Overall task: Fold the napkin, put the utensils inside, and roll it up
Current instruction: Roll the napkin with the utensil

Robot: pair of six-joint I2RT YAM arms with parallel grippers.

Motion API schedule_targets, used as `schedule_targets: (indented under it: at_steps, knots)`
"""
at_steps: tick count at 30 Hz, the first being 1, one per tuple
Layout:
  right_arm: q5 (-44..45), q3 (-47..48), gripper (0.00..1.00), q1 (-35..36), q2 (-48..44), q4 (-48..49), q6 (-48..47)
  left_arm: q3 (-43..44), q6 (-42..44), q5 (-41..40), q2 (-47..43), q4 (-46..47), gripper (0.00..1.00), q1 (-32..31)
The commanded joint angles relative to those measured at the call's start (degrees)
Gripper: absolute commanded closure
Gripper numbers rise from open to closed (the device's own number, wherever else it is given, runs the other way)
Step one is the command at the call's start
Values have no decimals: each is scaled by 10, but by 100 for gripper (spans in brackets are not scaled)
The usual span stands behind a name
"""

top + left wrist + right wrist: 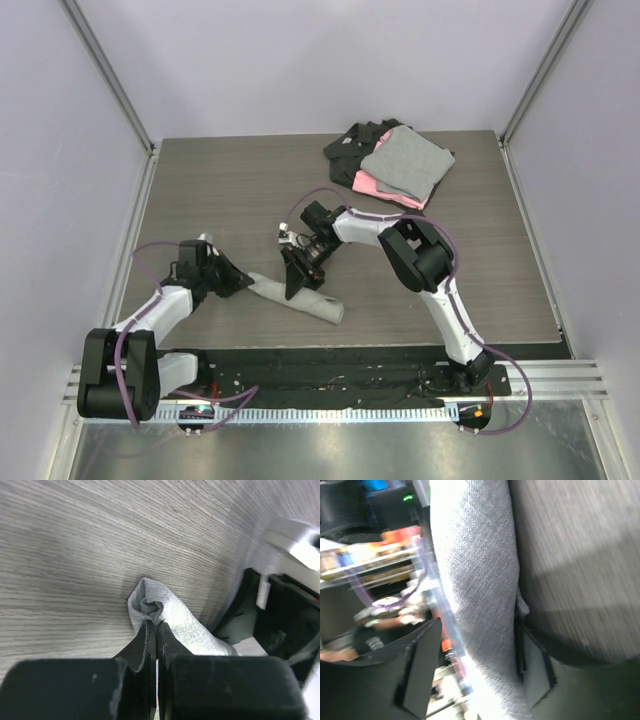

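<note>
The light-grey napkin lies rolled into a slim tube near the table's front middle. It also shows in the left wrist view and in the right wrist view. My left gripper is shut, its tips pinching the roll's left end. My right gripper is open and straddles the roll's middle. The roll touches one of its fingers and stands apart from the other. No utensils are in view.
A stack of folded cloths, grey over pink over black, sits at the back right. Grey walls enclose the wooden table on three sides. The black base rail runs along the near edge.
</note>
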Motion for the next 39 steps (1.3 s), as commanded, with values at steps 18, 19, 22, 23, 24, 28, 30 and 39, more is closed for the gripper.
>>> schedule_targets:
  at_steps: [18,19,22,23,24,28,30,39]
  knots:
    - [809,-226,22,253,-305,287,-190,114,50,28,86,-116,100,3]
    - [810,-226,23,257,-300,288,-191,115,51,28,86,-118,100,3]
    - [808,-221,25,267,-280,286,-196,116,52,27,86,-120,100,3]
    - [806,-219,27,268,-274,283,-197,116,52,28,86,-119,100,3]
    - [805,-218,30,270,-269,282,-198,116,53,28,88,-119,100,2]
    - [812,-216,35,270,-244,280,-205,119,54,30,91,-119,100,3]
    - [809,-215,37,270,-233,277,-206,121,54,31,90,-121,100,3]
    - [748,-191,39,237,-200,233,-188,136,61,37,76,-122,73,3]
